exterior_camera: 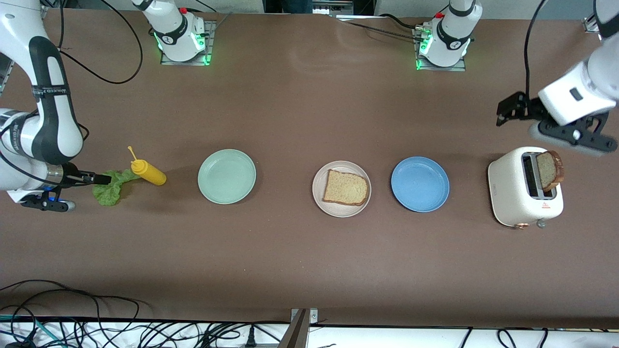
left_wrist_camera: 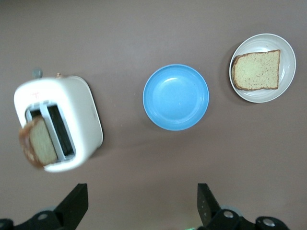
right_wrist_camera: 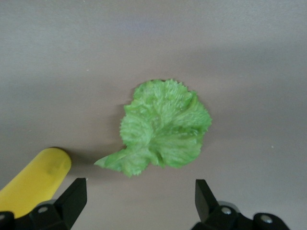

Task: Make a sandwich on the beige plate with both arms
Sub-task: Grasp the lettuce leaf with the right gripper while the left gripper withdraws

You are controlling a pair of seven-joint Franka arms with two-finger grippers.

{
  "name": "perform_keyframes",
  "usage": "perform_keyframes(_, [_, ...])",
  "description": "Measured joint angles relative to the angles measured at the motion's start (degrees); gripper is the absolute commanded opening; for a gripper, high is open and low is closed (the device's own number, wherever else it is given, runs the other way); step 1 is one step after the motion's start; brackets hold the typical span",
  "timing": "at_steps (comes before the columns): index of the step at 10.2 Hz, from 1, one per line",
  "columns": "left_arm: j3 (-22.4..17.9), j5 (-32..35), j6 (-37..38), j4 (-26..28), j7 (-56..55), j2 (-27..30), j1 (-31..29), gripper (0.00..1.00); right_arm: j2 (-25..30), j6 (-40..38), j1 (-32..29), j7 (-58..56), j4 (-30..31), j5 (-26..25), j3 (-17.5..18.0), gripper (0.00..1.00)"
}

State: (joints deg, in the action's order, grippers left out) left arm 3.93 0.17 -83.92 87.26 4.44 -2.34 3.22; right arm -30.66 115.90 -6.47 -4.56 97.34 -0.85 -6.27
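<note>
Brown bread slice [exterior_camera: 345,188] lies on the round beige plate [exterior_camera: 320,195], between a mint-green plate [exterior_camera: 227,176] and a blue plate [exterior_camera: 420,183]. Another slice [exterior_camera: 551,170] stands in the white toaster [exterior_camera: 508,193]. Left end effector [left_wrist_camera: 142,203] hangs spread above the toaster. Right end effector [right_wrist_camera: 139,199] hovers spread over the ruffled green lettuce leaf [right_wrist_camera: 163,128] beside a yellow squeeze bottle [exterior_camera: 148,172].

We see 1 brown bread slice [exterior_camera: 345,188] flat on the beige plate [exterior_camera: 320,193], another [exterior_camera: 550,170] upright in the toaster [exterior_camera: 508,193], and ruffled lettuce [exterior_camera: 110,188] on the worktop [exterior_camera: 309,266].
</note>
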Motion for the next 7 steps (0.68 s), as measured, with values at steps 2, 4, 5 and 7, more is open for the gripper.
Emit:
perform_keyframes(2, [-0.78, 0.00, -3.25, 4.80, -3.29, 3.65, 1.11, 1.00, -2.02, 11.38, -0.02, -1.47, 4.02, -0.03, 0.00, 1.00])
perform_keyframes(4, [-1.34, 0.00, -7.90, 8.85, -3.68, 5.37, 1.36, 1.00, -3.34, 20.86, -0.01, -2.13, 8.77, -0.06, 0.01, 1.00])
perform_keyframes(5, [-1.40, 0.00, -8.19, 9.80, -4.11, 6.13, 1.74, 1.00, -3.88, 22.57, 0.00, -2.21, 9.84, -0.06, 0.02, 1.00])
perform_keyframes(7, [-1.20, 0.00, -7.88, 10.34, -6.42, 6.63, 2.24, 1.00, -4.54, 23.00, 0.01, -2.31, 10.13, -0.06, 0.02, 0.25])
